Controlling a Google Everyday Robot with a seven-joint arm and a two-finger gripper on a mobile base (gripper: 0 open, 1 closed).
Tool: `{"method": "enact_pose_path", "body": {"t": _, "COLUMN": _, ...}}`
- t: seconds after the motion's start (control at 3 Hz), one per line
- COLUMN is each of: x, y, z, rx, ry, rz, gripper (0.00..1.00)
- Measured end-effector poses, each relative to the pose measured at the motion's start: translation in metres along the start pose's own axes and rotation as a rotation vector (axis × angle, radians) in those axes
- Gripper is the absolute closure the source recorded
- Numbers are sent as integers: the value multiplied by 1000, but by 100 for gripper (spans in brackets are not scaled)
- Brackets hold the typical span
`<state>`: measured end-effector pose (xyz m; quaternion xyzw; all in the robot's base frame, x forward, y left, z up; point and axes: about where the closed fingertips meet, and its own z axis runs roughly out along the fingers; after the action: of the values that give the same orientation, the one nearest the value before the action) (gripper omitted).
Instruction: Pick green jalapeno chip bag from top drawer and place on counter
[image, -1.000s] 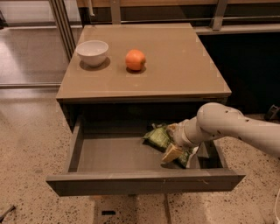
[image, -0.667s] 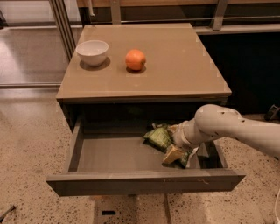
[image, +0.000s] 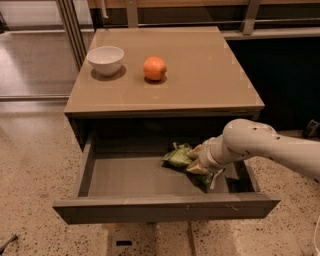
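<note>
The top drawer (image: 150, 207) is pulled open below the counter (image: 200, 75). The green jalapeno chip bag (image: 177, 156) lies crumpled on the drawer floor, right of the middle. My gripper (image: 199, 163) comes in from the right on a white arm, reaches down into the drawer and has its fingers around the bag's middle. It covers part of the bag. More green foil (image: 212, 178) shows just below the gripper.
A white bowl (image: 105, 59) and an orange fruit (image: 154, 68) stand on the counter's back left. Speckled floor lies around the cabinet. A metal frame (image: 70, 30) stands at the back left. A dark panel is behind the arm at right.
The gripper has shifted slightly down and is closing on the bag inside the drawer. The bag has shifted a little; the bowl and orange have not moved.
</note>
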<state>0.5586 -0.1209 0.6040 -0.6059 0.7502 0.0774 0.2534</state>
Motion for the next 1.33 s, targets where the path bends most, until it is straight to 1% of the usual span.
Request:
{"method": "enact_pose_path", "body": {"t": 0.33, "x": -10, "y": 10, "z": -10, "rx": -21, "ry": -17, "rz": -26, "gripper": 89}}
{"method": "enact_pose_path", "body": {"t": 0.67, "x": -30, "y": 23, "z": -36, "rx": -40, "ry": -70, "rz": -51, "gripper": 100}}
{"method": "enact_pose_path", "body": {"t": 1.0, "x": -53, "y": 31, "z": -68, "rx": -37, "ry": -166, "rz": -63, "gripper": 100}}
{"method": "enact_pose_path", "body": {"t": 1.33, "x": -84, "y": 27, "z": -108, "rx": 8, "ry": -263, "rz": -97, "gripper": 100}}
